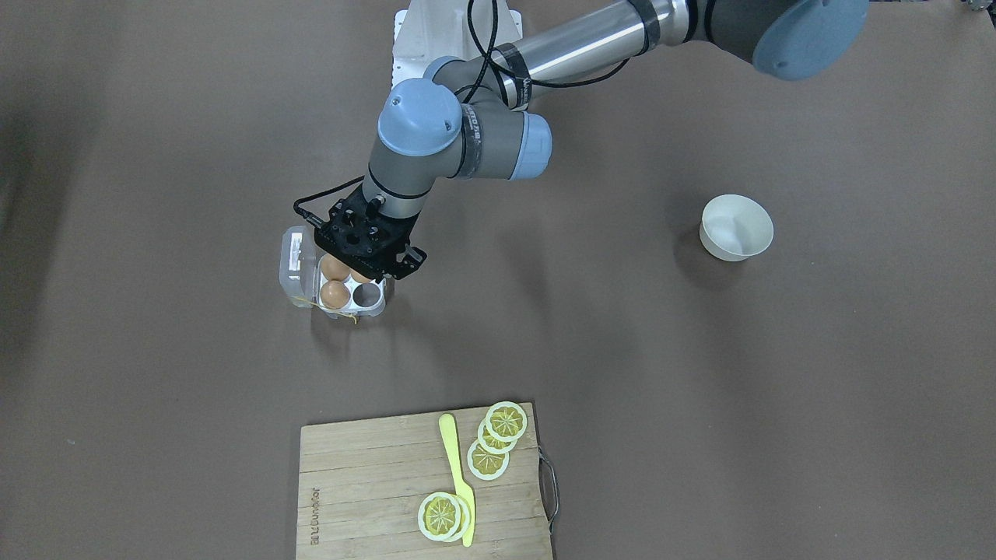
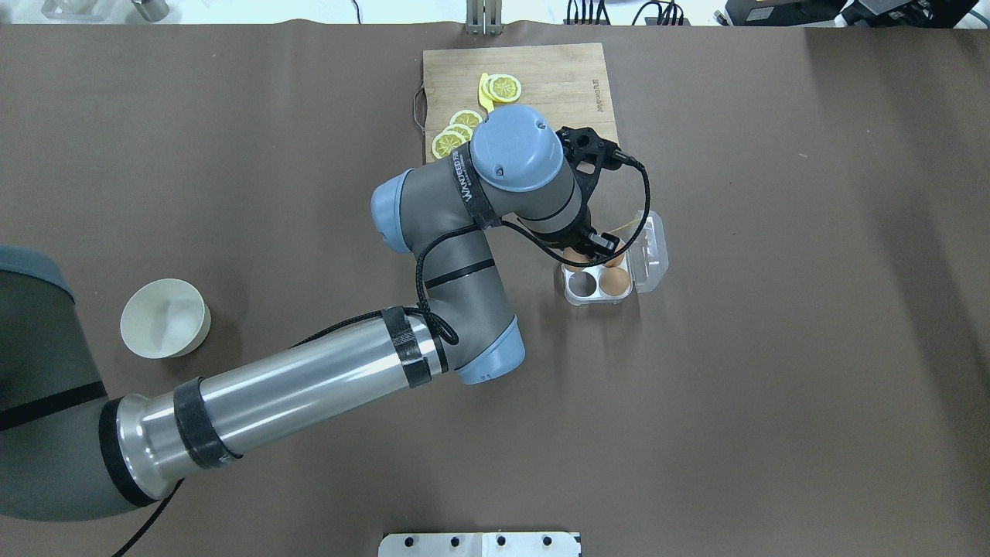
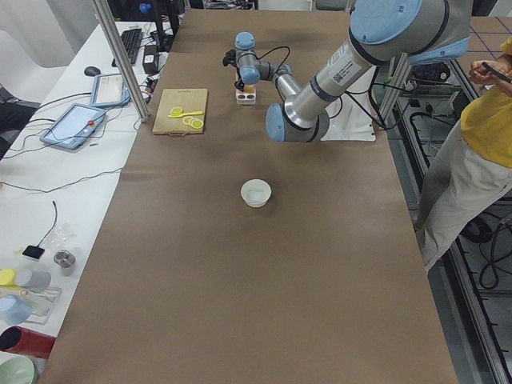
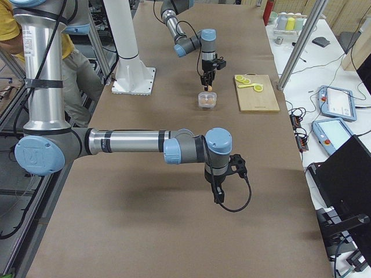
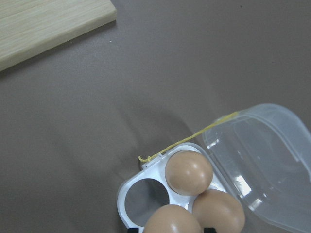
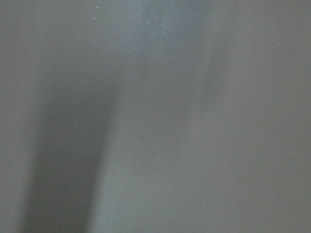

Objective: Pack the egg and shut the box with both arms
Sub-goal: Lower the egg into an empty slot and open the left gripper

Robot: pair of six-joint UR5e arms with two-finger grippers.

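The clear four-cell box stands open on the brown table, its labelled lid lying flat beside it. It also shows in the overhead view and the left wrist view, with its yellow tie. Two brown eggs sit in cells and one cell is empty. My left gripper hangs directly over the box, shut on the third egg, held just above the fourth cell. My right gripper points down over bare table far from the box; I cannot tell if it is open or shut.
A round white bowl stands on my left side. A wooden cutting board with lemon slices and a yellow knife lies beyond the box. A white metal stand is at the table's robot edge. A person stands nearby.
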